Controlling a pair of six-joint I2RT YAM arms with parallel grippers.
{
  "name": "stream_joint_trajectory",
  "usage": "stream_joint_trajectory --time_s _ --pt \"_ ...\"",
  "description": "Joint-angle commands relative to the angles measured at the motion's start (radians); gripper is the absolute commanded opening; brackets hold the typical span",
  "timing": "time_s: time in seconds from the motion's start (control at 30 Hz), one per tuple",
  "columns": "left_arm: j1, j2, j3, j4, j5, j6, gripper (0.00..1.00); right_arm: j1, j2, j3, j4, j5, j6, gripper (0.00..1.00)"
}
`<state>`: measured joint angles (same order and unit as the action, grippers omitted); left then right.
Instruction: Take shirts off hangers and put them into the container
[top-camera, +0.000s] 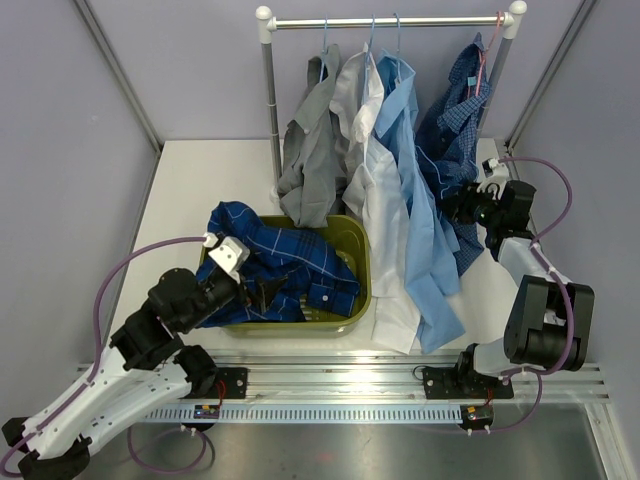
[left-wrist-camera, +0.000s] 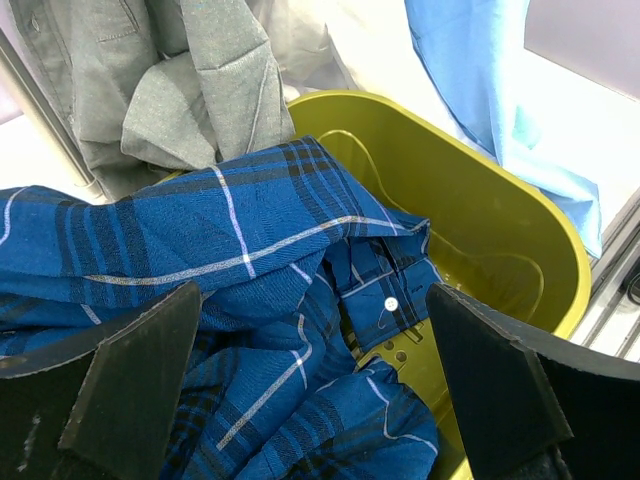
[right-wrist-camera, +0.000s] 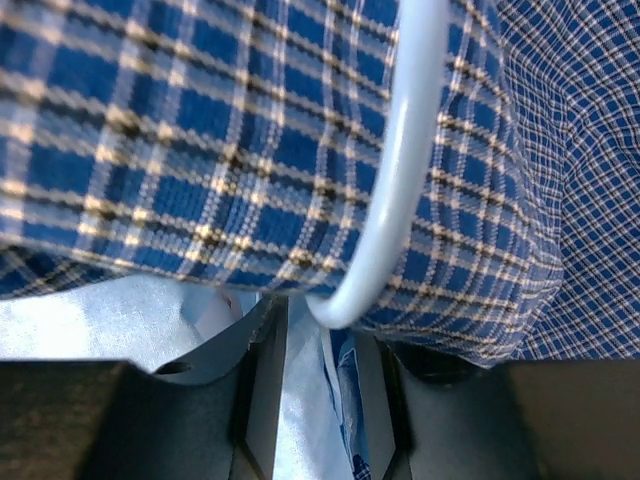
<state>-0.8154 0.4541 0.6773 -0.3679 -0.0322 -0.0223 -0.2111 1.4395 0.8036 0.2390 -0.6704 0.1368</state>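
From above: the navy shirt (top-camera: 462, 130) hangs soft and light on the rail (top-camera: 390, 20), beside the right hand (top-camera: 462, 205) and crowded by the light-blue shirt (top-camera: 420, 230).

Left wrist: the left hand (left-wrist-camera: 312, 330) gapes wide over the windowpane shirt (left-wrist-camera: 230, 240), which lies limp in the tub (left-wrist-camera: 480, 200).

Right wrist: the right hand is narrow; I cannot tell whether it grips. Pinch the hanger, since cloth may snag.

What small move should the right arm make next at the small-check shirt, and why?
Probably close the right gripper. Its jaws stand slightly apart, a pale hanger wire curves down to their mouth, and the navy checked shirt lies just beyond them. Nothing looks clamped yet.
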Motion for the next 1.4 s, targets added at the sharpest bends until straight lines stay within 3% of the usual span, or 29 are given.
stream_joint_trajectory --time_s 0.0,0.23,0.5,0.77,1.17,1.37 --pt "0.004 -0.022 -0.012 0.041 0.0 0.004 0.99 0.004 0.007 0.0 0.048 0.02 0.007 0.38" --pt "0.004 -0.008 -0.005 0.043 0.005 0.007 0.99 0.004 0.094 0.019 0.028 -0.063 0.03 0.3" --pt "0.004 -0.014 -0.007 0.044 0.002 0.005 0.99 0.003 -0.01 0.009 0.029 -0.095 0.003 0.0" --pt "0.004 -0.012 -0.007 0.044 0.005 0.01 0.99 0.001 -0.269 0.025 -0.105 -0.067 -0.129 0.0" --pt "0.004 -0.009 -0.008 0.047 0.011 0.016 0.99 0.003 -0.355 0.239 -0.642 0.0 -0.39 0.0" --pt "0.004 0.004 -0.004 0.058 0.021 0.016 0.99 0.003 -0.402 0.33 -0.8 0.023 -0.474 0.0"
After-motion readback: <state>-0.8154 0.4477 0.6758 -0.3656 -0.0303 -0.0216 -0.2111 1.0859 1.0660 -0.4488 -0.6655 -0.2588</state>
